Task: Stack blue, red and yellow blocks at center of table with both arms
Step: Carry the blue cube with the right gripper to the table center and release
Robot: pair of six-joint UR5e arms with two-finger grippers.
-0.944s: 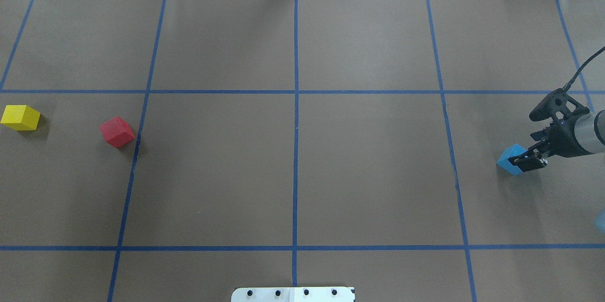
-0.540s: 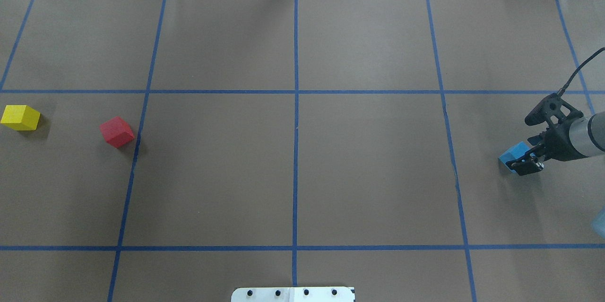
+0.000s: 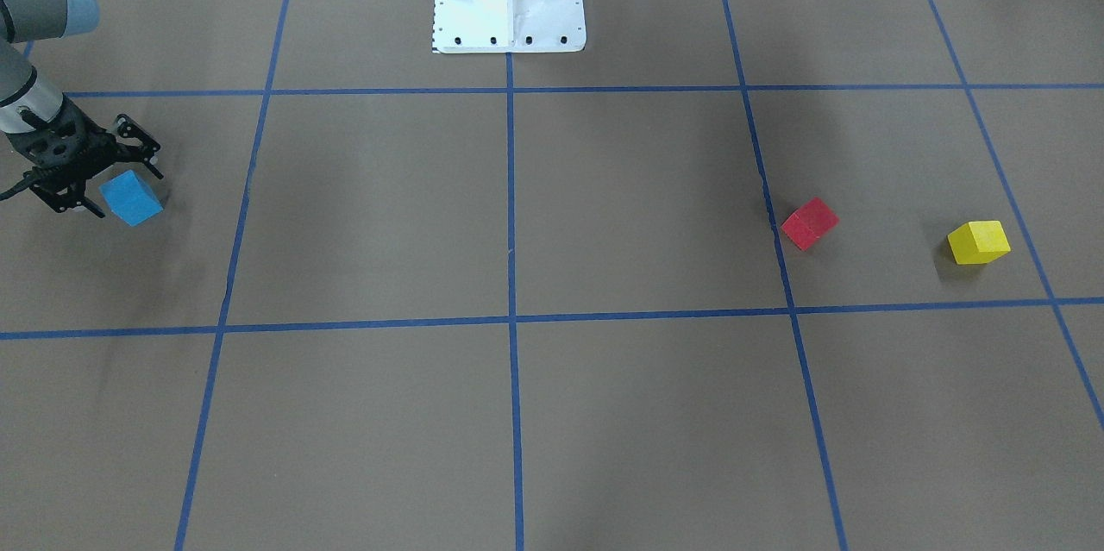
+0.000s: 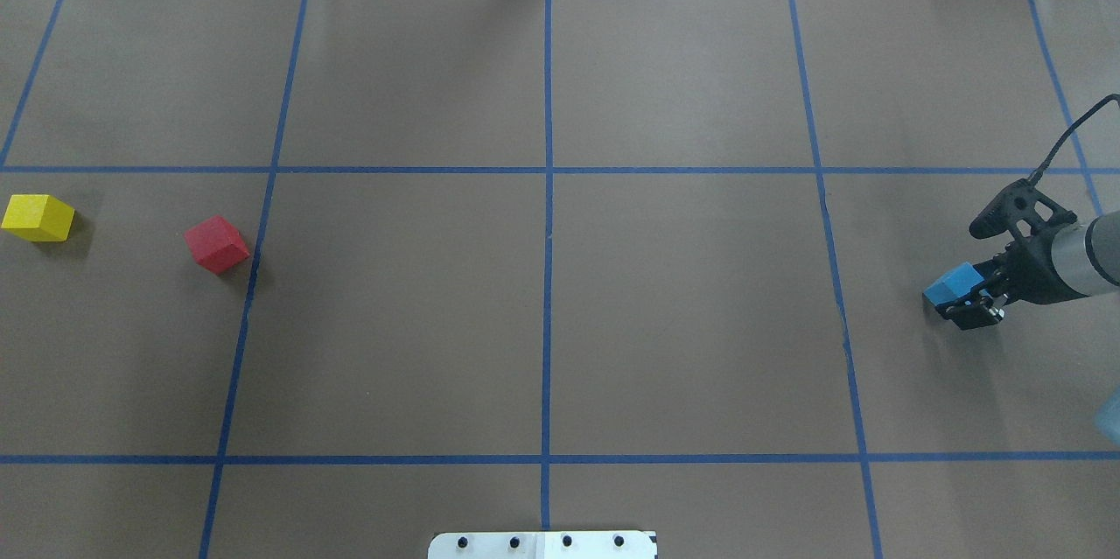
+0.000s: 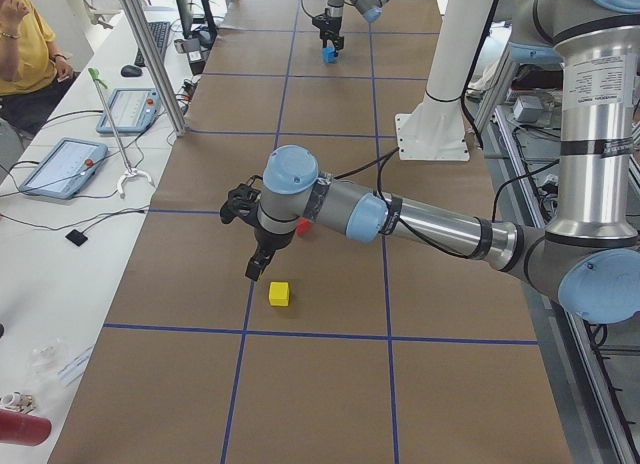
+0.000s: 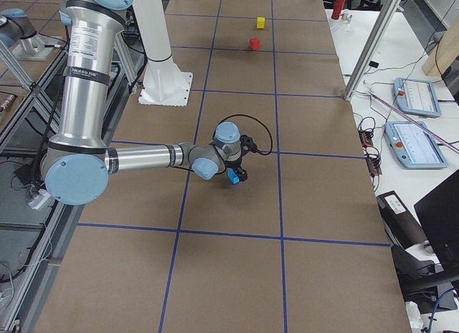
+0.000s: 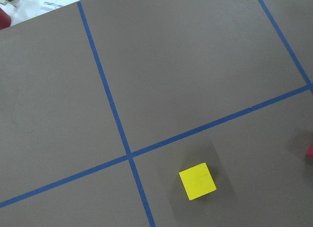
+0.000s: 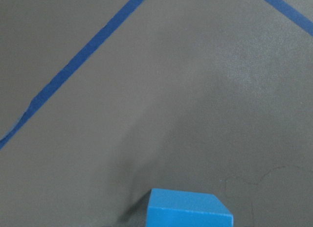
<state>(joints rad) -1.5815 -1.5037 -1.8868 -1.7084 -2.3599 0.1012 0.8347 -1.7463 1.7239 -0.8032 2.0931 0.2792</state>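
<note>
The blue block [image 4: 952, 285] is found on the brown-papered table [image 4: 682, 323] at the robot's far right, in the middle row of the blue tape grid [image 4: 548, 279]. The right end effector [image 4: 973, 298] is lowered over it, and in the overhead and front-facing views one black finger is seen on each side of the block, close against it. The fingers are not clenched on the block but only bracket it. In the right wrist view only the top edge of the block is shown, at the bottom of the frame.

The red block [image 4: 217, 244] and the yellow block [image 4: 37, 218] are set on the robot's left side of the table, in the same middle row. They are apart from each other, the red one just beside a tape line and the yellow one further out near the table's end. No block is stacked on another.

The left end effector [image 5: 255, 272] is shown only in the exterior left view, held above the table near the yellow block, so its state cannot be told. The yellow block is seen from above in the left wrist view, beside a crossing of tape lines.
</note>
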